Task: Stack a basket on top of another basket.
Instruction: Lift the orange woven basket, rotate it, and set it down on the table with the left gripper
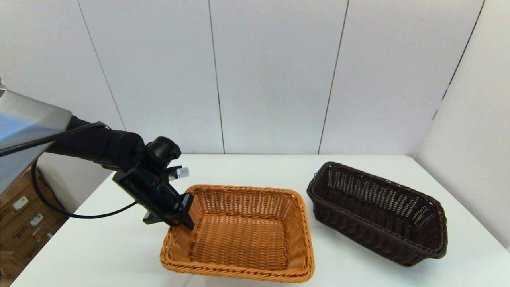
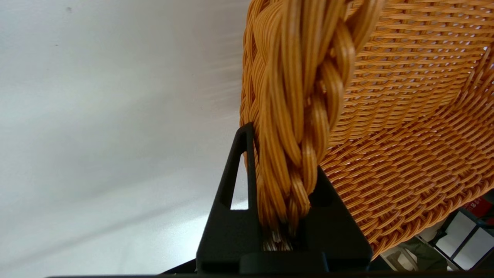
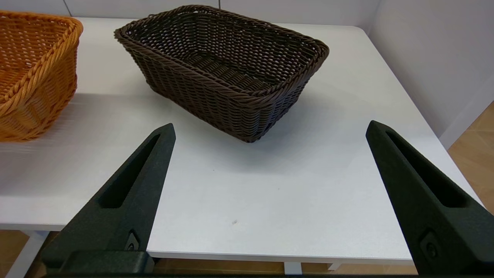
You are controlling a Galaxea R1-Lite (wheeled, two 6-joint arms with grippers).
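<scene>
1. Bright, even, diffuse light; the white table [image 1: 119,247] has no harsh glare.
2. The dark brown basket [image 3: 227,69] casts a soft shadow toward 5 o'clock in the right wrist view.
3. The orange basket [image 2: 405,116] rim is slightly motion-blurred up close.

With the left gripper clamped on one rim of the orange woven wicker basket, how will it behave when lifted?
The orange woven wicker basket probably lifts lightly: thin open weave, empty. Held by the left gripper on one braided rim alone, it will likely tilt, far side hanging low. The ridged braid between the fingers should resist slipping.
</scene>
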